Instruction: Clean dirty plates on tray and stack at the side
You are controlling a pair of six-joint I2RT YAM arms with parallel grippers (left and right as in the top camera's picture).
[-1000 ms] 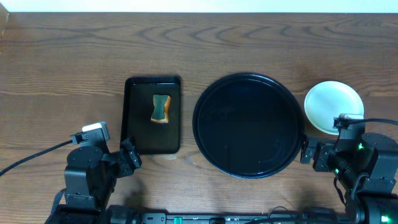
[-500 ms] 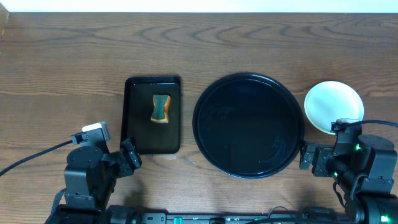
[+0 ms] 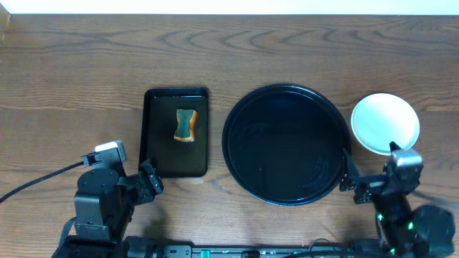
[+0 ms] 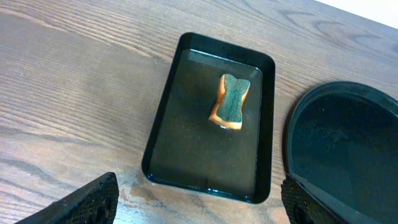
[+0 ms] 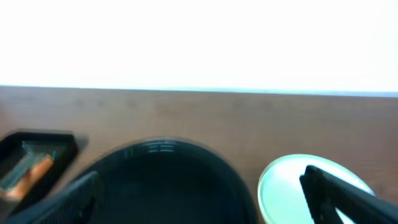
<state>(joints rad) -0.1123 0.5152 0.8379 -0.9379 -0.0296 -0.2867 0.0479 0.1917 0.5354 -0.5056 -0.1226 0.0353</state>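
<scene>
Overhead: round tray (image 3: 225, 140) at centre. White plate (image 3: 385, 122) on the table at its 3 o'clock, just beside the rim.

Left wrist: left gripper (image 4: 199, 202) fingers apart. Sponge (image 4: 231, 102) in small tray (image 4: 168, 143) at 12 o'clock.

Right wrist: right gripper (image 5: 199, 199) fingers apart, plate at 2 o'clock.

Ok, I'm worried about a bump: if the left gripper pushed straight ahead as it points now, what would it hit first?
Probably the near rim of the small rectangular tray, then the sponge inside it, though depth is hard to judge.

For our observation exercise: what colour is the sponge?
The sponge is green with an orange edge, clearest in the left wrist view.
</scene>
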